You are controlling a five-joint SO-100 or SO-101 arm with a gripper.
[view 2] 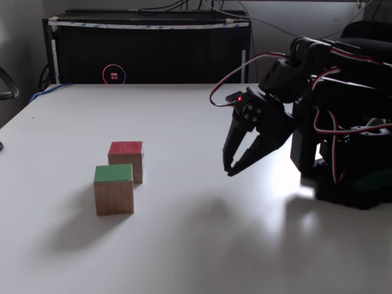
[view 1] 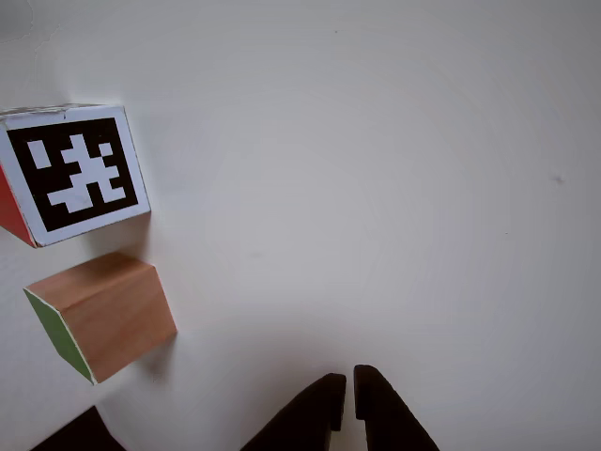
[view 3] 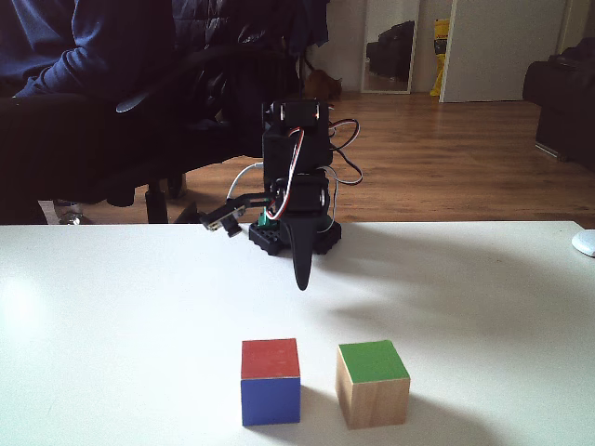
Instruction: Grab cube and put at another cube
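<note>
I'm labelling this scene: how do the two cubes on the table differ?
The wooden cube has plain wood-grain sides and a green top; the marker cube has a red top, a blue side and a black-and-white pattern face. They look similar in size. Both sit flat on the table, close together, apart from the pincer.

Home: wooden floor (view 3: pixel 446 149), mirror (view 3: pixel 389 56)

Arm (view 2: pixel 331 92) is sitting folded back over its base, wrist bending down and forward. Gripper (view 2: pixel 230 169) is hanging above the table, tips pointing down, touching nothing. Fingers (view 1: pixel 324 413) are lying nearly together in the other view, just a thin slit between the tips, nothing held. In a fixed view gripper is showing edge-on as one dark blade (view 3: pixel 301 269).
</note>
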